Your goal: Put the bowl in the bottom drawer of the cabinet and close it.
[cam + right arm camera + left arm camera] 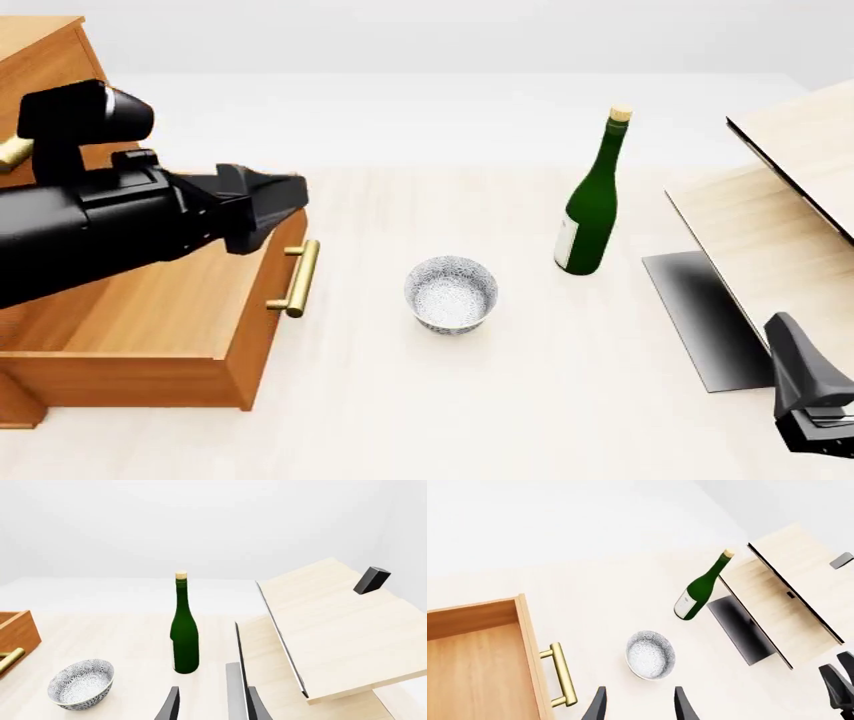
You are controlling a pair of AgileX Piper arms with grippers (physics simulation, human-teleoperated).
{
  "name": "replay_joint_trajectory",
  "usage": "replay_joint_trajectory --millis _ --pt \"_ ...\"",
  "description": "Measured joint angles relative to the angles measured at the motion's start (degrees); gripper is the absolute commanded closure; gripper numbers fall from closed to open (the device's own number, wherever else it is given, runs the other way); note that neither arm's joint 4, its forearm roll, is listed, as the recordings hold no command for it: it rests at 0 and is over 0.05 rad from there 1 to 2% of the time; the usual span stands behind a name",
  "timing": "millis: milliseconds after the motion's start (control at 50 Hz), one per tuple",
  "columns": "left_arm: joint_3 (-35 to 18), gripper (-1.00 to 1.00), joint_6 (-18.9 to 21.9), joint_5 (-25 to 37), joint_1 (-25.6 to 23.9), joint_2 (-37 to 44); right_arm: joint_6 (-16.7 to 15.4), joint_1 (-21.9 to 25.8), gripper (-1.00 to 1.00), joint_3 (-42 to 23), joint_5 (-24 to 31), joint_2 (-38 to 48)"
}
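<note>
The speckled white bowl [451, 293] stands upright on the table, just right of the pulled-out bottom drawer [147, 320] and its brass handle [296, 278]. The drawer's inside [474, 670] is bare wood. Part of the cabinet [40, 50] shows at the far left. My left gripper [278, 205] hovers above the drawer's front right corner, left of the bowl. In the left wrist view the left gripper [640, 710] is open, with the bowl [650, 655] ahead of it. My right gripper [807, 395] sits low at the near right, open [213, 707] and empty, far from the bowl [81, 684].
A green bottle [594, 200] with a cork stands upright behind and right of the bowl. A pale wood panelled structure [787, 210] with a dark panel [701, 315] fills the right side, close to the right gripper.
</note>
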Motion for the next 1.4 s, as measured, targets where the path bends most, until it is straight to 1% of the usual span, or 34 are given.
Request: replay_joint_trajectory --millis 220,360,520,760,1100,1400 --pt "-4.15 -1.00 -1.70 2.17 -0.58 2.07 0.00 0.00 -1.00 0.00 0.01 -0.01" --pt "-6.66 -1.00 -2.35 3.81 -0.44 2.88 0.00 0.00 -1.00 0.00 0.01 -0.01" --pt "-9.43 -1.00 -2.85 5.12 -1.37 4.85 0.00 0.00 -1.00 0.00 0.01 -0.01" --pt "-12.25 -1.00 -3.43 5.82 -2.80 9.05 0.00 0.00 -1.00 0.00 0.02 -0.02" --pt "-14.75 -1.00 -4.08 4.15 -2.90 15.32 0.00 0.00 -1.00 0.00 0.01 -0.02" --pt "-14.13 -1.00 -5.70 -0.22 -1.80 20.74 0.00 0.00 -1.00 0.00 0.01 -0.02"
